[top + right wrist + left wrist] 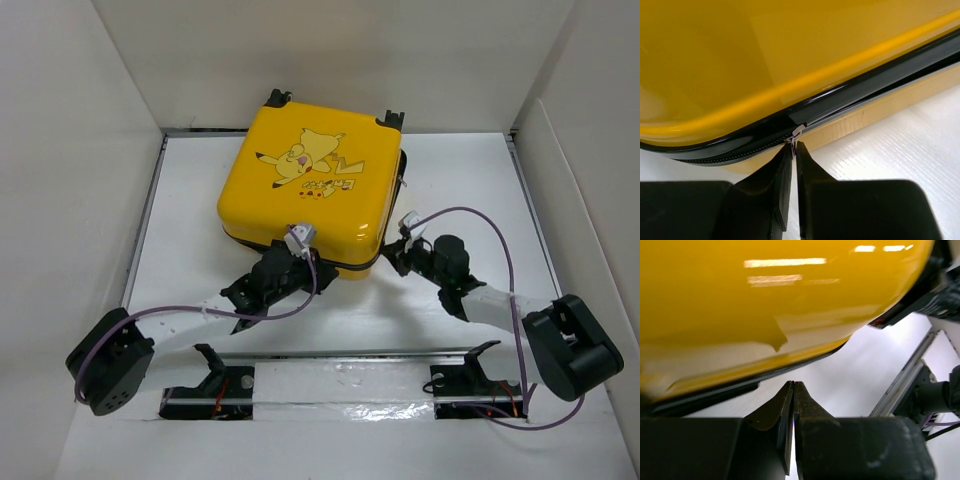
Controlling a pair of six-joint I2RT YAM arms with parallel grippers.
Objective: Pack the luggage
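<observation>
— Well, where does your luggage [310, 180] sit?
— Zipped nearly shut, lying flat on the counter [420, 300], Pikachu side up. Your left claw [793, 386] is pressed together just at the luggage's near edge. Your right claw [794, 147] is pinched on the zipper pull [798, 132] at the luggage's near right corner.

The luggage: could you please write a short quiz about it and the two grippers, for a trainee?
1. True or false: the luggage lies open.
2. The right gripper pinches which part? A) a wheel B) the zipper pull C) a handle
3. Fill in: the left gripper is ____ and holds nothing.
Key: 1 false; 2 B; 3 shut.
</observation>
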